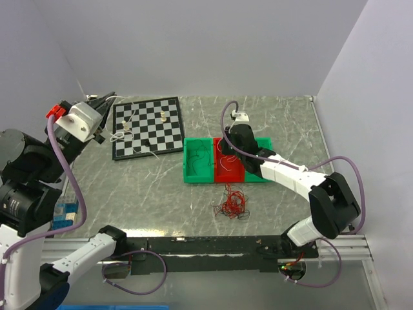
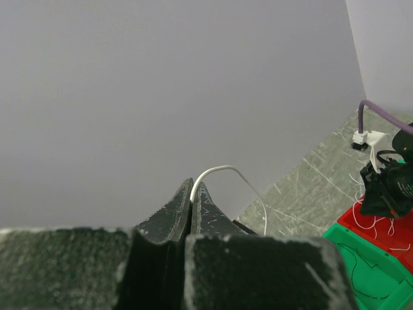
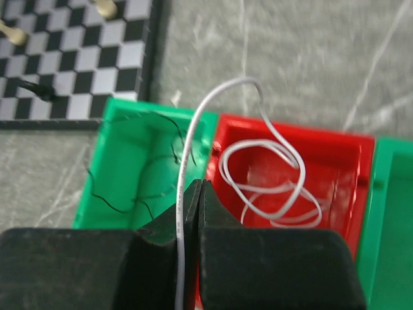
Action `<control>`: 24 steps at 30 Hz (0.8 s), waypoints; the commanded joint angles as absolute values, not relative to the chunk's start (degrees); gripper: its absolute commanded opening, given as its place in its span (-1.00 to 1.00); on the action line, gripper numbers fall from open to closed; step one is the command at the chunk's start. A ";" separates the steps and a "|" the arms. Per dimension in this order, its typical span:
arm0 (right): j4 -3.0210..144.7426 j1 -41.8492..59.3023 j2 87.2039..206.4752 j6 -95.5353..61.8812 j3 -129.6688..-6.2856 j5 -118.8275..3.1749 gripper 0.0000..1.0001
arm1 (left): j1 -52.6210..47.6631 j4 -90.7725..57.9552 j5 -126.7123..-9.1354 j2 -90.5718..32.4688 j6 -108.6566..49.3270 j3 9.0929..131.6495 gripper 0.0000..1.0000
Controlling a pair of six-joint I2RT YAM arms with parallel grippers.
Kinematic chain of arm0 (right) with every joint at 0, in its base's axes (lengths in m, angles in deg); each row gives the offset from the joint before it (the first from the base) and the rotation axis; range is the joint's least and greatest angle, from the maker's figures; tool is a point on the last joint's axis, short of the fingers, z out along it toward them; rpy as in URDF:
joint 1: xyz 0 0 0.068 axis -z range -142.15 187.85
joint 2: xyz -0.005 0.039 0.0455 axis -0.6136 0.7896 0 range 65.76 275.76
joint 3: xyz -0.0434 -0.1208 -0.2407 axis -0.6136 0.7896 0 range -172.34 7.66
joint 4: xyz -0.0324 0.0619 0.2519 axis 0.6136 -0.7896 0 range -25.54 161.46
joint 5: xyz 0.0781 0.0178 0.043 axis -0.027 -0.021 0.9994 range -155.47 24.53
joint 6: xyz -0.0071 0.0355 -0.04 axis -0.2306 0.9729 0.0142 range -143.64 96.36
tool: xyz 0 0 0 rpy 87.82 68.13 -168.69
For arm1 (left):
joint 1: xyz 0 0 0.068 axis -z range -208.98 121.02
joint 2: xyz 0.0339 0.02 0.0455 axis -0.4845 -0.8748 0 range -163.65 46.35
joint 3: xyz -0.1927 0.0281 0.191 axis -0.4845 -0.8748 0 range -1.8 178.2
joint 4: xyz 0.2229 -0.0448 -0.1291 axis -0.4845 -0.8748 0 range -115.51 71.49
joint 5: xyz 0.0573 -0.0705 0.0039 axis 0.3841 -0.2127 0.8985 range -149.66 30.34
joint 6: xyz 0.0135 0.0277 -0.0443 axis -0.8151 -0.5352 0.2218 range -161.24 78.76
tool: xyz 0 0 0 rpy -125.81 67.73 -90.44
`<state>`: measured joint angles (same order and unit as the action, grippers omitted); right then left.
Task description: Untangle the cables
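White wire [image 3: 271, 187] is what both arms are busy with right now, not the red mess. The right pincer [image 3: 197, 188] is clamped shut on it, right over the wall between the left green bin [image 3: 122, 129] and the red bin [image 3: 352, 152]. The rest of the wire lies in loose loops on the red bin's floor.

The left pincer [image 2: 191, 185] is shut too, pinching a white strand [image 2: 219, 169] high up over the far left corner of the chessboard [image 1: 147, 126]. Can't tell if that's the same wire or a second one.

The main tangle of cables [image 1: 232, 203], mostly red, sits on the table [image 1: 284, 123] just on the near side of the bins, with neither pincer touching it.

My take on doing this bit well:
- Shift the right pincer further right and lower, so it's properly over the red bin before it lets go. That wire looks springy, and from where it's held it could flop into the green bin with the dark strands [image 3: 116, 203].
- If both arms really are on one wire, don't pull them apart hard or the coil gets dragged back out of the bin.
- For the tangle, I'd grab one loop at the edge and lift slowly, with the other pincer pinning the clump.
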<state>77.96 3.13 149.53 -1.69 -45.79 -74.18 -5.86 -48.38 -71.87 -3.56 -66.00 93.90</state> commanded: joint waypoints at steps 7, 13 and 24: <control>64.53 4.10 155.48 8.61 -50.25 -76.29 -1.00 | -5.86 -46.90 -73.20 -4.53 -64.36 95.32 -0.99; 58.63 6.21 161.91 11.69 -55.45 -70.31 -0.88 | -5.86 -47.43 -73.37 -4.53 -64.54 95.76 -0.99; 55.99 7.62 154.36 11.87 -54.92 -62.04 0.35 | -5.86 -45.76 -74.87 -5.94 -62.96 94.80 -0.99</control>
<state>57.17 7.51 160.72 11.69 -53.20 -65.52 -5.86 -48.31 -73.14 -4.67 -65.25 94.12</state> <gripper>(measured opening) 0.617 0.022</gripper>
